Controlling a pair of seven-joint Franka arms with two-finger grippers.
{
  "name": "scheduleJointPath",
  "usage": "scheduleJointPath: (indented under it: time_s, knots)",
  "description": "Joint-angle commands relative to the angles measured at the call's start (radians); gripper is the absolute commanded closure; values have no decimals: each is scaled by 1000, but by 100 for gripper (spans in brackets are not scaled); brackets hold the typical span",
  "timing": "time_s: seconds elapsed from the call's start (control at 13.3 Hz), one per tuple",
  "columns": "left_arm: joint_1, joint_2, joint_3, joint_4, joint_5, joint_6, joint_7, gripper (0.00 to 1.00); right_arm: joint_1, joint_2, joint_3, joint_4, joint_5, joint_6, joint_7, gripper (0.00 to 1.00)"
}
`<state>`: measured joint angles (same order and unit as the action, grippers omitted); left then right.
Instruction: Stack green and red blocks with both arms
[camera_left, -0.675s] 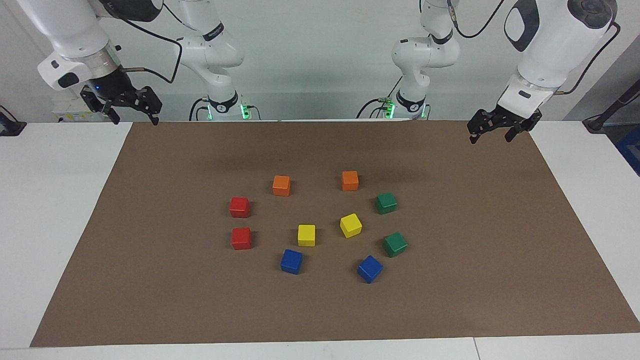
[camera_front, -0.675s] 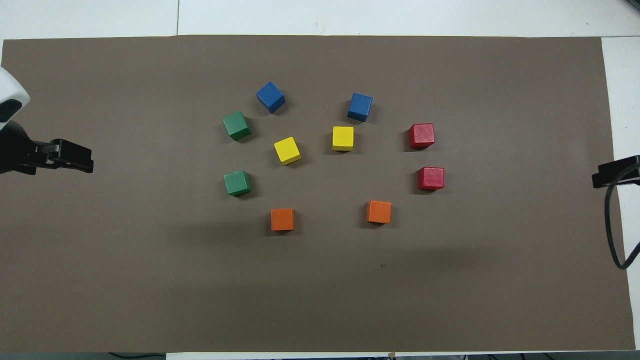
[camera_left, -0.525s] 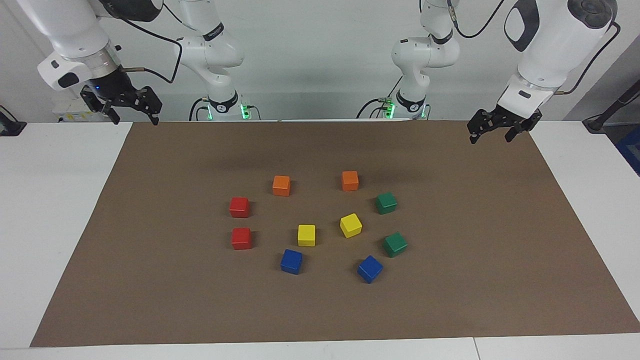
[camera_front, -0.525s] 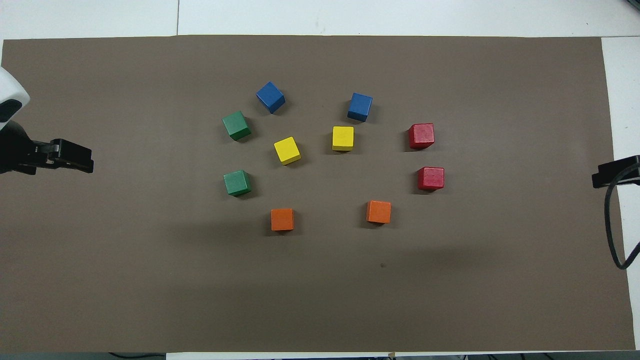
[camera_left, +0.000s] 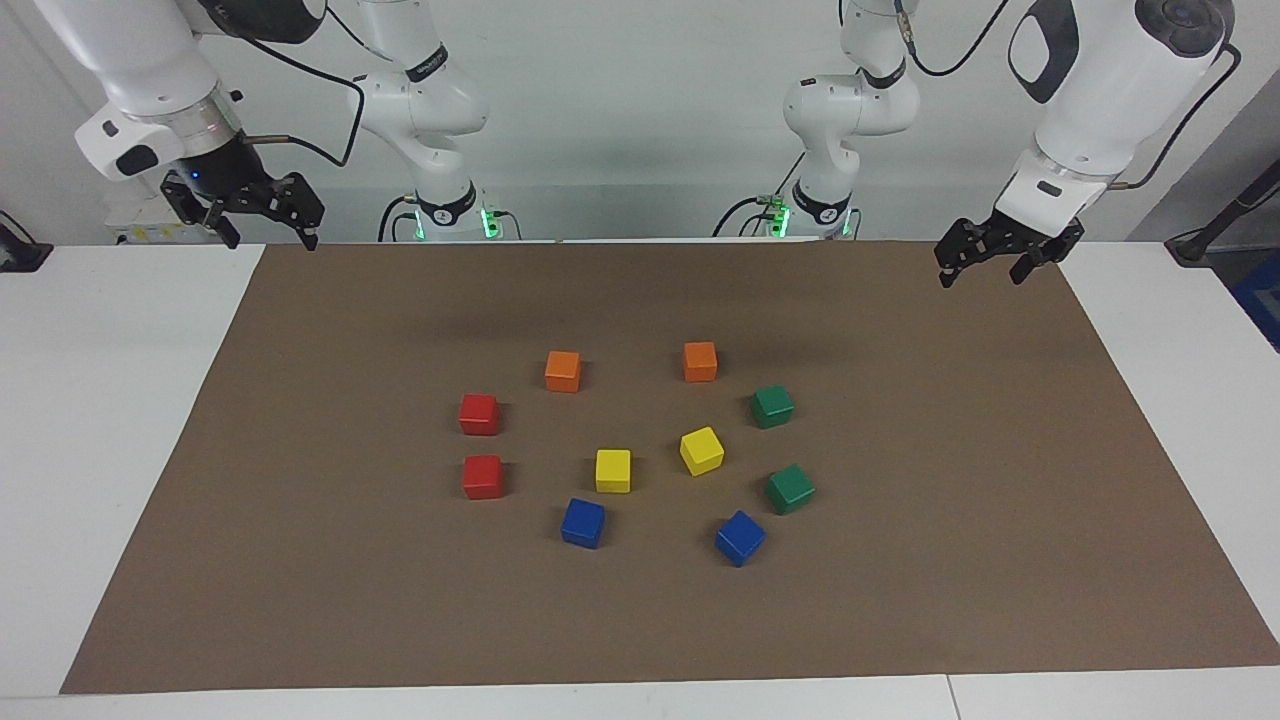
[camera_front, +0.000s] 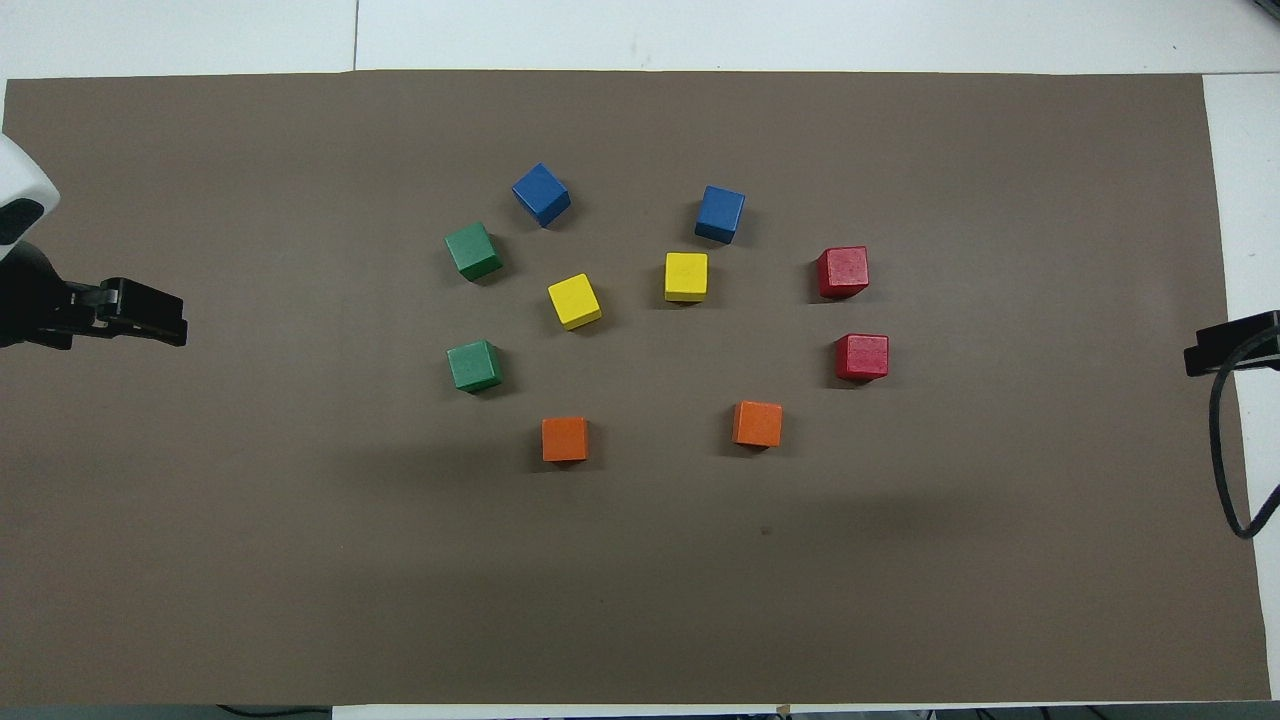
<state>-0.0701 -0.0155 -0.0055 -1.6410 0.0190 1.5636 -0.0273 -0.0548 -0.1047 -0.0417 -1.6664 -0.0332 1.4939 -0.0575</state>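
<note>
Left gripper (camera_left: 980, 265) open, empty, raised over its mat (camera_left: 1000, 420) corner; green blocks (camera_left: 773, 406) (camera_left: 790, 488) lie apart at its end. Red blocks (camera_left: 479, 413) (camera_left: 483, 476) lie separate toward the open, empty right gripper (camera_left: 268, 228). Nothing stacked yet; all stacking remains

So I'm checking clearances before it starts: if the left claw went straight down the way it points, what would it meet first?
Probably only the brown mat. The left claw hangs open over its edge, with the nearest green block well off that line. Depth is hard to judge.
</note>
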Motion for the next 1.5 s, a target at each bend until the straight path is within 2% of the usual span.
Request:
scheduleJointPath:
  time_s: [0.0, 0.75, 0.97, 1.43]
  knots:
    - [7, -9, -4, 1, 1, -8, 14, 0, -3, -18, 3, -21, 3, 17, 21, 0]
    - [7, -9, -4, 1, 1, -8, 14, 0, 10, -18, 11, -24, 35, 23, 47, 0]
    - [7, -9, -2, 1, 1, -10, 12, 0, 64, 0, 20, -29, 35, 58, 80, 0]
    - [0, -18, -2, 1, 2, -7, 7, 0, 187, 57, 22, -104, 36, 221, 232, 0]
